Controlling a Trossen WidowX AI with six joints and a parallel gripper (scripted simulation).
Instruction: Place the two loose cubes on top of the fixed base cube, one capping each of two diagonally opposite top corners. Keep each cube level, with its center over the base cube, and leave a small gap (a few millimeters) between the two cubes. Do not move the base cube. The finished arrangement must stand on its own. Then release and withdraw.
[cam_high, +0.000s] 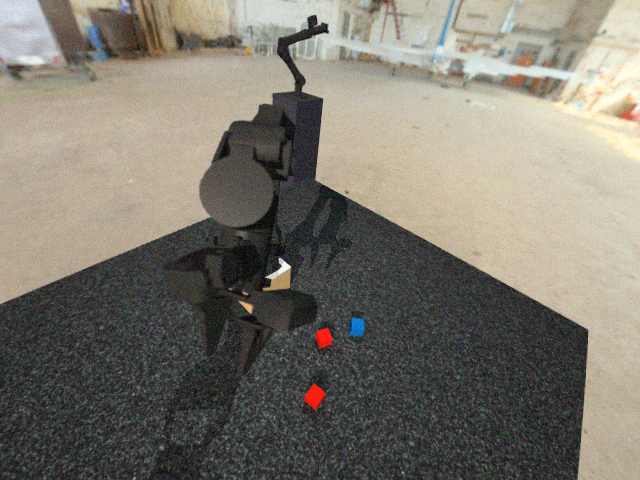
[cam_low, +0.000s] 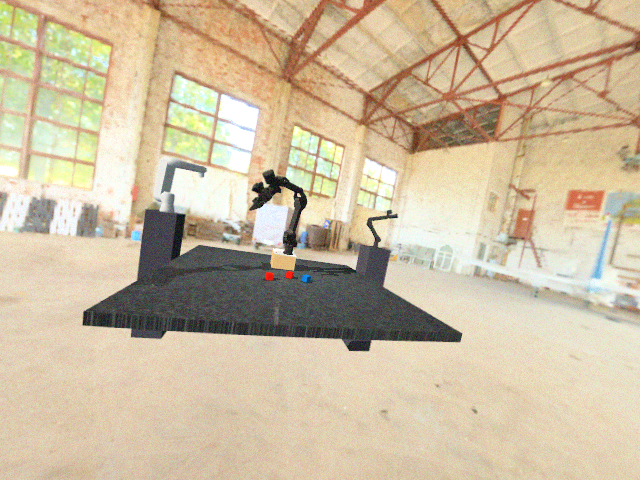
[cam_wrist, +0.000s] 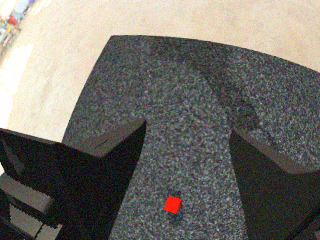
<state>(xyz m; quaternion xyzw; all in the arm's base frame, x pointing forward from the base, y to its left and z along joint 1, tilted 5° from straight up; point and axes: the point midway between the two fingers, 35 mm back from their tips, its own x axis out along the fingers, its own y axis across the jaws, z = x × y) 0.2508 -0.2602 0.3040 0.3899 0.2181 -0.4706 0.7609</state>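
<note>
Three small cubes lie apart on the dark table. One red cube (cam_high: 324, 337) (cam_low: 289, 274) is beside the blue cube (cam_high: 357, 327) (cam_low: 306, 278). The other red cube (cam_high: 314, 396) (cam_low: 269, 276) lies farther from the blue one. Nothing is stacked on any cube. No marking shows which is the base cube. My gripper (cam_high: 226, 364) (cam_low: 253, 198) (cam_wrist: 189, 131) is partly open and empty, high above the table. In the wrist view one red cube (cam_wrist: 172, 204) shows at the bottom, far below the fingers; I cannot tell which of the two.
The arm stands on a wooden box with a white top (cam_high: 279, 280) (cam_low: 283, 259). The dark table (cam_high: 439, 361) (cam_low: 273, 310) (cam_wrist: 170, 90) has open edges. Beyond it, another black arm (cam_high: 292, 59) (cam_low: 374, 232) and a grey arm (cam_low: 168, 186) stand on pedestals.
</note>
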